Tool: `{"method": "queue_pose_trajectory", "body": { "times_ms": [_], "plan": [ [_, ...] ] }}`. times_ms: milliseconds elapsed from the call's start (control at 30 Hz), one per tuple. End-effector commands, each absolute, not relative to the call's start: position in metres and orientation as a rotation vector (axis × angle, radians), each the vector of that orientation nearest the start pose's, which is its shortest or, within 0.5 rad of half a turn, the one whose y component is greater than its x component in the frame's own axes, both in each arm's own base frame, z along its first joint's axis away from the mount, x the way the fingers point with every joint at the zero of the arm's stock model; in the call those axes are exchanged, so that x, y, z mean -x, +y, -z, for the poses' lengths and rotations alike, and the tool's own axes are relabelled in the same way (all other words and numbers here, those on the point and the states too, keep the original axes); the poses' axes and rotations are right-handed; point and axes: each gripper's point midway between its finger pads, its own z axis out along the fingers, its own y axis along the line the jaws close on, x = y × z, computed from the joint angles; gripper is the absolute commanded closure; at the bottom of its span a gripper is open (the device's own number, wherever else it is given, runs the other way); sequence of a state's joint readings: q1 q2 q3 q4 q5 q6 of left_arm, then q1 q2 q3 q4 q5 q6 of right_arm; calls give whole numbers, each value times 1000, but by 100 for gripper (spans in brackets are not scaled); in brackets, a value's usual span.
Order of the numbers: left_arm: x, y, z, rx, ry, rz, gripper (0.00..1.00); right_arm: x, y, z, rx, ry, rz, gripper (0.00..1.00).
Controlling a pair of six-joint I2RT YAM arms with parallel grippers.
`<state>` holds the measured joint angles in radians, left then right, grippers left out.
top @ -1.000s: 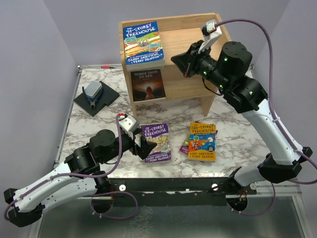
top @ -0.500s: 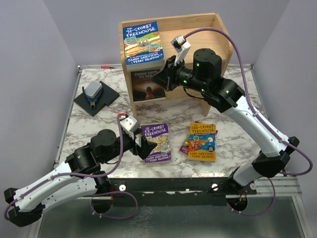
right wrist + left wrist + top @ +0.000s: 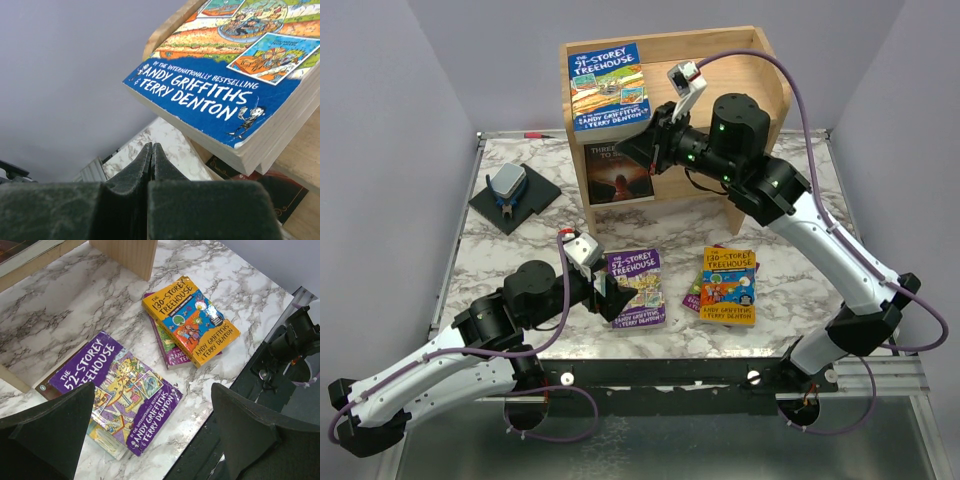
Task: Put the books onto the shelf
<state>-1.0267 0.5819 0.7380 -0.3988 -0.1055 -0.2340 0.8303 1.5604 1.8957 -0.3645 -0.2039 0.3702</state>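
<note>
Paperback 52-Storey Treehouse point(image 3: 115, 395) lies just right of the wide-open left hand point(image 3: 153, 392), long axis near-to-far; right hand point(image 3: 151, 150), pinched shut, is up by the shelf point(image 3: 700, 38)

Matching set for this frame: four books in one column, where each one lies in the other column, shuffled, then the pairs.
1. blue 91-Storey book
2. purple 52-Storey book
3. orange 130-Storey book
4. dark Three Days to See book

A. table, atop a second book
B. shelf, lower tier
C. table, by the left tool
D. shelf top

Pairs: 1-D, 2-C, 3-A, 4-B
</note>
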Motion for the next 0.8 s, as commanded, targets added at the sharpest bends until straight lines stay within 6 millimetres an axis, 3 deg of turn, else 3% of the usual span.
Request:
{"method": "queue_pose_trajectory", "body": {
  "times_ms": [0, 433, 767],
  "plan": [
    [-146, -220, -252, -665, 1773, 767, 1, -290, 387, -487, 504, 1565, -1079, 99],
    [-146, -219, -253, -663, 1771, 765, 1, -317, 397, -476, 473, 1571, -1000, 99],
    [-147, -220, -252, -666, 1775, 763, 1, -328, 396, -480, 470, 1563, -936, 99]
  ]
}}
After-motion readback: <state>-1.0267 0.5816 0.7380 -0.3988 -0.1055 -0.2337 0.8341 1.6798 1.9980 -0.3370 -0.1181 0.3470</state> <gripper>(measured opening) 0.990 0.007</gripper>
